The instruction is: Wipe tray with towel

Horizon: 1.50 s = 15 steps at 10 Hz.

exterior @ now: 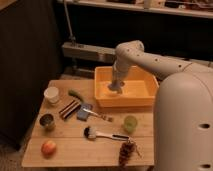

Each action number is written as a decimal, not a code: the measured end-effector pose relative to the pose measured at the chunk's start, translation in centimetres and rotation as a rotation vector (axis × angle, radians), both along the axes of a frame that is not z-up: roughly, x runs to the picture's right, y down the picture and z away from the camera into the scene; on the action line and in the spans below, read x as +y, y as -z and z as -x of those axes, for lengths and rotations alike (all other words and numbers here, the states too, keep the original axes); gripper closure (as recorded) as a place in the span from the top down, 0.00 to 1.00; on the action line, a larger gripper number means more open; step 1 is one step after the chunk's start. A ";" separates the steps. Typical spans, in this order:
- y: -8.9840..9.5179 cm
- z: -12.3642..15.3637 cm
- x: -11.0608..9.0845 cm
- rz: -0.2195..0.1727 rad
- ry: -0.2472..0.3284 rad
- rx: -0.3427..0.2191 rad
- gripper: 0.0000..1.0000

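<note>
Yellow-orange plastic: the tray (125, 101) is a large rectangular bin with smooth raised walls. It sits on the far right part of the table (75, 142).
Towel: the towel (114, 89) is a small blue-grey bunch of soft, wrinkled cloth. It is over the left half of the tray, at the tip of the hand.
Hand: the hand (116, 84) reaches down towards the tray on the white arm and is clenched, apparently grasping the towel. Whether the cloth presses on the tray floor cannot be told.
Progress: the towel is in the hand and over the tray, but whether the wiping has begun cannot be told. Nothing on the tray floor shows how much, if any, has been covered.
Left to do: probably strokes across both halves and the corners, then lifting the cloth out.
Table surface: pale wooden planks, flat and matte.
Hard things nearby: a white cup (51, 94), a dark metal can (47, 121), a translucent green cup (130, 123), a flat grey-blue block (83, 113) with a fork (101, 117) across it, and a white-handled brush (102, 134).
Rounded things: a red apple (48, 148) and a knobbly bunch of dark grapes (126, 150) lie near the front edge, well apart from the tray.
</note>
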State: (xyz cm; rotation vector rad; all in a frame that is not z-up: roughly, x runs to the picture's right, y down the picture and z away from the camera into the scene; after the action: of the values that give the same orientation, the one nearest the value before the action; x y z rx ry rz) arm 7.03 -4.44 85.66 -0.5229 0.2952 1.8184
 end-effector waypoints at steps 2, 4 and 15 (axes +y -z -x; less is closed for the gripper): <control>-1.7 -0.8 0.7 0.036 -0.025 0.005 0.00; -2.9 -2.3 1.0 0.072 -0.050 0.023 0.00; -7.3 -11.2 -1.7 0.214 -0.138 0.141 0.00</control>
State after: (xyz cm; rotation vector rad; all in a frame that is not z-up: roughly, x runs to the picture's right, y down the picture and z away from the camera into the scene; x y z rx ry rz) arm 18.24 -6.10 92.92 -0.5759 0.5665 1.9736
